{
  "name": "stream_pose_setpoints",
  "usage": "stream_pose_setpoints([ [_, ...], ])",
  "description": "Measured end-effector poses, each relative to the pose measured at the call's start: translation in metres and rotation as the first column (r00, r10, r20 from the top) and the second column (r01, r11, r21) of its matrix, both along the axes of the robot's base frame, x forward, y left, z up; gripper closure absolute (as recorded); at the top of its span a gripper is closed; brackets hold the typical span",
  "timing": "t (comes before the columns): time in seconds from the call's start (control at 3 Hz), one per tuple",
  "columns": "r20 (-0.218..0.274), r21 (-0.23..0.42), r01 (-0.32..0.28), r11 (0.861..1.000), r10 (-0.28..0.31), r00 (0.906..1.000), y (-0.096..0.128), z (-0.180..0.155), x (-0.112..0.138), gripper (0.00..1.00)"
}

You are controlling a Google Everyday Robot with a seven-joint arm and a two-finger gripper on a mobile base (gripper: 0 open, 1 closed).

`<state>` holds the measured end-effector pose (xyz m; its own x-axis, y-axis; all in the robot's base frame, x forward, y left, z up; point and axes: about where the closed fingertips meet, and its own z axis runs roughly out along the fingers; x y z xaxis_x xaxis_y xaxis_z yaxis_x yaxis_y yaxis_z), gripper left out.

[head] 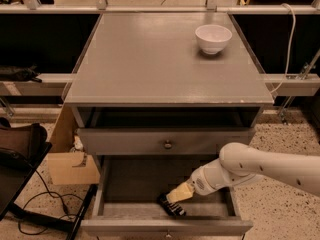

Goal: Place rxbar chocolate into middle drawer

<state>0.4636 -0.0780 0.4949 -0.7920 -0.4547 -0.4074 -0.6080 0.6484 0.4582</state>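
The middle drawer [125,181] is pulled open below the upper drawer with the round knob [167,144]. The rxbar chocolate [171,205], a small black bar, is low inside the drawer near its front wall, a little right of centre. My gripper [178,194] reaches in from the right on a white arm [250,166], and its pale tip is right above the bar and touching or nearly touching it. I cannot tell whether the bar is held or rests on the dark drawer floor.
A white bowl [213,38] stands at the back right of the grey cabinet top [150,59]. A cardboard box [70,164] and cables lie on the floor to the left, and a dark bag sits on a black stand there. A white cable [290,39] hangs at the right.
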Motion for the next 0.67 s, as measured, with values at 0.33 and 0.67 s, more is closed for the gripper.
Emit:
stream_pose_setpoints([
  [0.33, 0.000, 0.000, 0.000, 1.000, 0.000, 1.0000, 0.0000, 0.0000, 0.0000, 0.00],
  [0.67, 0.000, 0.000, 0.000, 1.000, 0.000, 1.0000, 0.0001, 0.0000, 0.0000, 0.00],
])
